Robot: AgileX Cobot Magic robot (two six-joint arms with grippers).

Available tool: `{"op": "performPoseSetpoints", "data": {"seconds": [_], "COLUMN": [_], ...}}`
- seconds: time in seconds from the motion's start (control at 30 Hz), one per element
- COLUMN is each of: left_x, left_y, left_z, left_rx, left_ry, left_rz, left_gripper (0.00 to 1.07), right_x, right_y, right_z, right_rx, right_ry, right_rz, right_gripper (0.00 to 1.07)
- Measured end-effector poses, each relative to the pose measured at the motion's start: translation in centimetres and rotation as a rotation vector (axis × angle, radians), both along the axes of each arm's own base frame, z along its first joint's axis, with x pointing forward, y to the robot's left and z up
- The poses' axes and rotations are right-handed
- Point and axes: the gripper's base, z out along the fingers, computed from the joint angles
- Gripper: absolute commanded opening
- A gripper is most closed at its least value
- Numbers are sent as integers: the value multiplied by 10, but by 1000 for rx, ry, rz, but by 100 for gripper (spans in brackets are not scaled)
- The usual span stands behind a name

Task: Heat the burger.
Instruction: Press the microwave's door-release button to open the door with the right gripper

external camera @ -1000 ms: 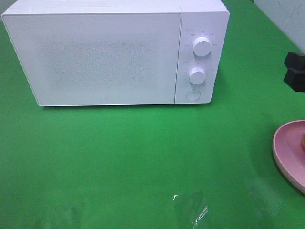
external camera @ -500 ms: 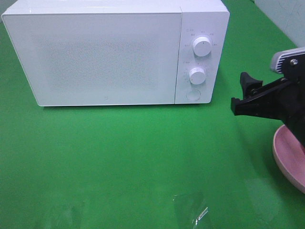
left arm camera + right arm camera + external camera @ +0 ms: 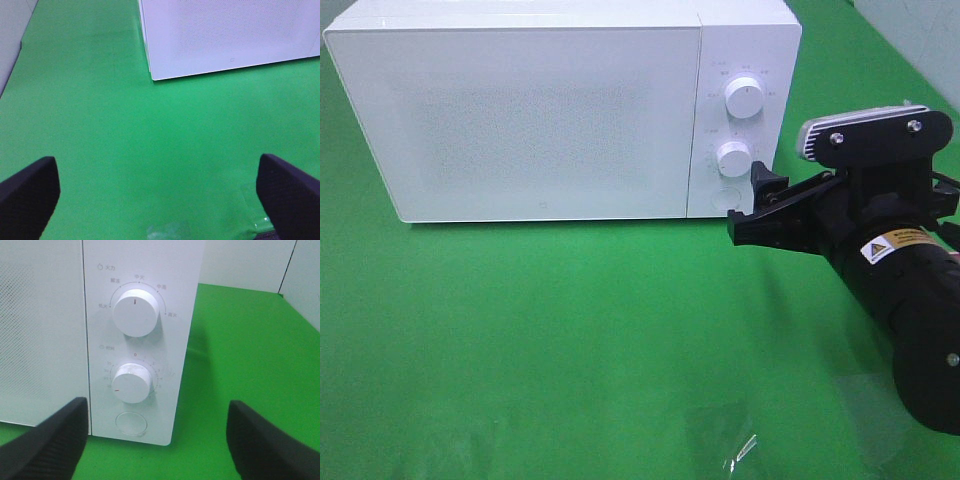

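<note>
The burger is not visible in any view; my right arm covers the table's right side in the exterior view. The white microwave (image 3: 540, 110) stands at the back with its door shut. My right gripper (image 3: 750, 205) is open and empty, just in front of the microwave's control panel, level with the round door button (image 3: 724, 198). In the right wrist view the open gripper (image 3: 155, 415) frames the lower knob (image 3: 132, 382) and the button (image 3: 131, 424). My left gripper (image 3: 156, 165) is open and empty above bare green cloth, with the microwave's front left corner (image 3: 152, 75) ahead.
The upper knob (image 3: 135, 315) sits above the lower one on the panel. A scrap of clear plastic (image 3: 735, 450) lies on the green cloth near the front edge. A pale wall (image 3: 920, 40) stands at the back right.
My right arm has swung in from the right edge toward the microwave's control panel. It now covers the pink plate that showed at the right edge earlier.
</note>
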Motion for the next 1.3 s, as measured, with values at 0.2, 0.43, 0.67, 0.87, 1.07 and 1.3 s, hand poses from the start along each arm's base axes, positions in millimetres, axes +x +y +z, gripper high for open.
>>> {"op": "performPoseSetpoints", "data": {"seconds": [0.2, 0.43, 0.67, 0.87, 1.07, 1.3], "left_x": [0, 0, 0, 0, 0, 0], "left_y": [0, 0, 0, 0, 0, 0], "left_z": [0, 0, 0, 0, 0, 0], "left_rx": [0, 0, 0, 0, 0, 0], "left_ry": [0, 0, 0, 0, 0, 0], "left_rz": [0, 0, 0, 0, 0, 0], "left_gripper": [100, 100, 100, 100, 100, 100], "right_x": [2, 2, 2, 2, 2, 0], "right_y": [3, 3, 3, 4, 4, 6], "right_z": [-15, -17, -17, -17, -17, -28], "right_rx": [83, 341, 749, 1034, 1316, 1519], "right_ry": [51, 79, 111, 135, 157, 288], "right_rz": [-10, -40, -84, -109, -139, -236], "right_gripper": [73, 68, 43, 16, 0, 0]}}
